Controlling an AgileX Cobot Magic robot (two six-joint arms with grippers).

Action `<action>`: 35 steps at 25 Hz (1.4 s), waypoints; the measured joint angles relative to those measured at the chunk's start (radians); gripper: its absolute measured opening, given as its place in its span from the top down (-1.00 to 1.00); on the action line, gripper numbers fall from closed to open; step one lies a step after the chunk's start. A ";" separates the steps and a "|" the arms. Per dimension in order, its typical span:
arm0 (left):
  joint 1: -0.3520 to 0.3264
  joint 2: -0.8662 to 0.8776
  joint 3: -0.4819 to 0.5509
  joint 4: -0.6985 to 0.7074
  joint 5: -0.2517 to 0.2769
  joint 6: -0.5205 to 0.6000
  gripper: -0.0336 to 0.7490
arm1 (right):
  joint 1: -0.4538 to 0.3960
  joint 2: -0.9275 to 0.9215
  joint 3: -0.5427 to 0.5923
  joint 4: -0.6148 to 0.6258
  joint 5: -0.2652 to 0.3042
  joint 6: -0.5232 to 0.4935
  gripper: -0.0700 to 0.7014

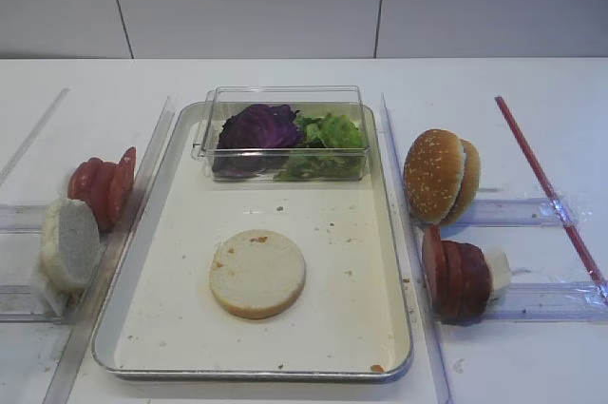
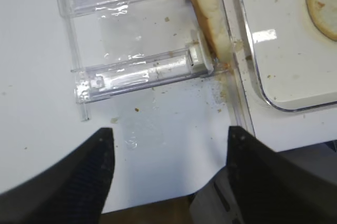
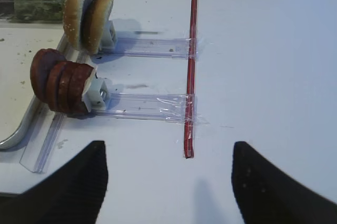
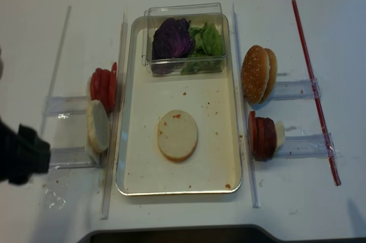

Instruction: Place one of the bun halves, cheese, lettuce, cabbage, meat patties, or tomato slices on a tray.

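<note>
- My left gripper [image 2: 168,176] is spread wide, holding nothing, above the white table [image 2: 47,66] just left of the tray [image 2: 274,100]
- My right gripper [image 3: 168,182] is likewise spread and empty, off to the right of the tray
- One bun half [image 1: 257,273] lies flat on the tray floor
- Another bun half [image 2: 210,16] stands on edge in a clear holder [image 2: 137,74] beside the tomato slices [image 1: 103,185]
- Cabbage [image 1: 256,128] and lettuce [image 1: 328,143] sit in the clear box [image 1: 285,95] at the tray's far end

1 bun half [image 4: 178,135] flat on tray [image 4: 223,157]; cabbage [image 4: 171,38], lettuce [image 4: 207,40] in clear box [image 4: 184,10].
</note>
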State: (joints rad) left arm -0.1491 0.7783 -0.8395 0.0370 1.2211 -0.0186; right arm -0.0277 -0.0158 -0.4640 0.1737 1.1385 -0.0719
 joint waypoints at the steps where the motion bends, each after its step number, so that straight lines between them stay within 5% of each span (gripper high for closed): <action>1: 0.000 -0.030 0.020 0.000 -0.014 0.000 -0.16 | 0.000 0.000 0.000 0.000 0.000 0.000 -0.51; 6: 0.000 -0.195 0.128 0.000 -0.064 0.000 -0.16 | 0.000 0.000 0.000 0.000 0.000 0.000 -0.51; 16: 0.000 -0.440 0.322 -0.017 -0.070 0.000 -0.16 | 0.000 0.000 0.000 0.000 0.000 0.000 -0.51; 35: 0.002 -0.793 0.344 -0.069 -0.055 0.035 -0.16 | 0.000 0.000 0.000 -0.002 -0.002 0.000 -0.51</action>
State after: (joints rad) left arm -0.1475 -0.0146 -0.4954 -0.0320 1.1657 0.0163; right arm -0.0277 -0.0158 -0.4640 0.1720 1.1363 -0.0719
